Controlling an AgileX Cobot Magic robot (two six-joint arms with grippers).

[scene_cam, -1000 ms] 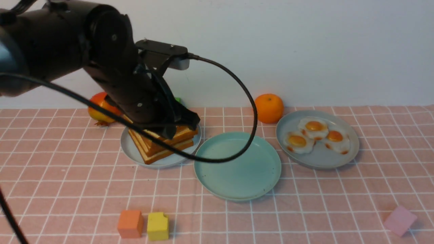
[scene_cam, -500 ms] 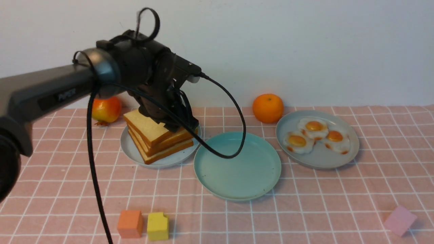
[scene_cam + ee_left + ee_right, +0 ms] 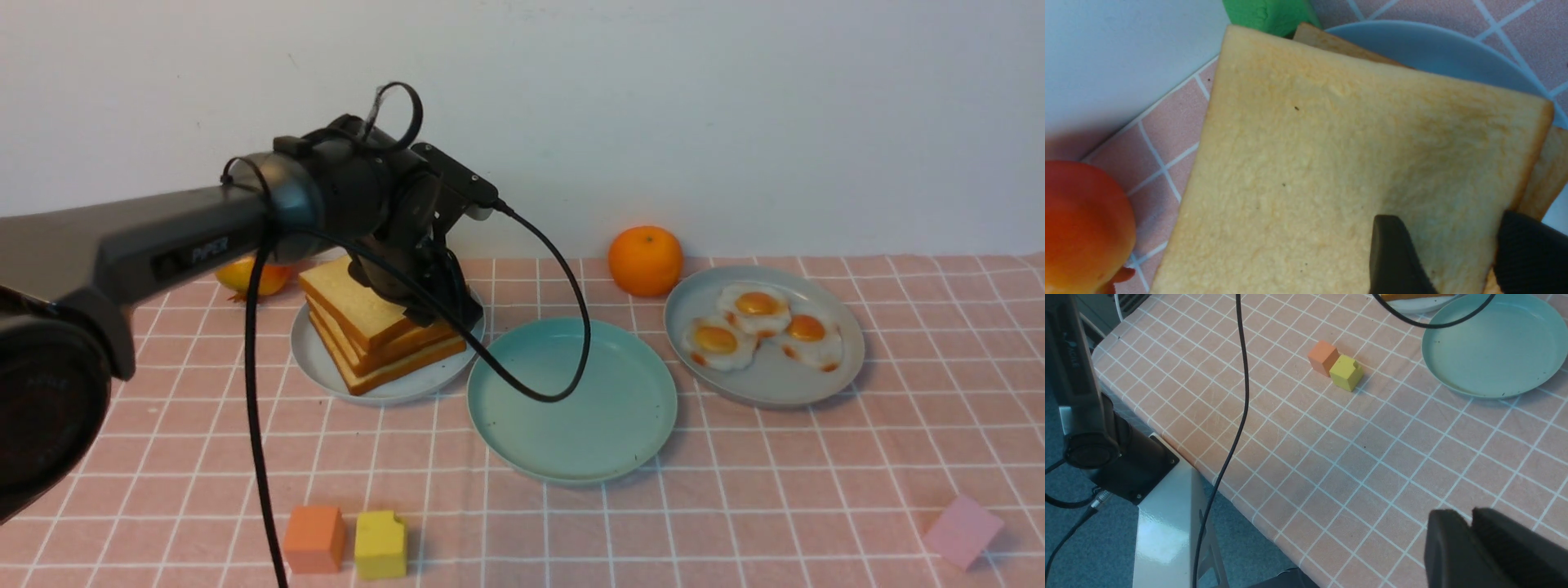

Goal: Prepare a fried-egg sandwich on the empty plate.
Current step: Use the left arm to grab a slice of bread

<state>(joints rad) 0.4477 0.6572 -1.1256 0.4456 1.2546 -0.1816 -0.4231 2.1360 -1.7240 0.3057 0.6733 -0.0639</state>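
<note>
Pink cloth-covered tabletop, crossed by a thin white grid. Plain mint-green round plastic plate. Pale grey-blue round plate under the toast; same grey-blue on the round plate under the eggs. Golden-tan stack of square toast slices, brown at the crusts. White fried eggs with orange yolks and reddish-brown specks at the rims. Bright orange round fruit. Red-to-yellow round fruit. Orange small cube, yellow small cube, pale pink small cube. Green block. Matte black left end effector and right end effector.
</note>
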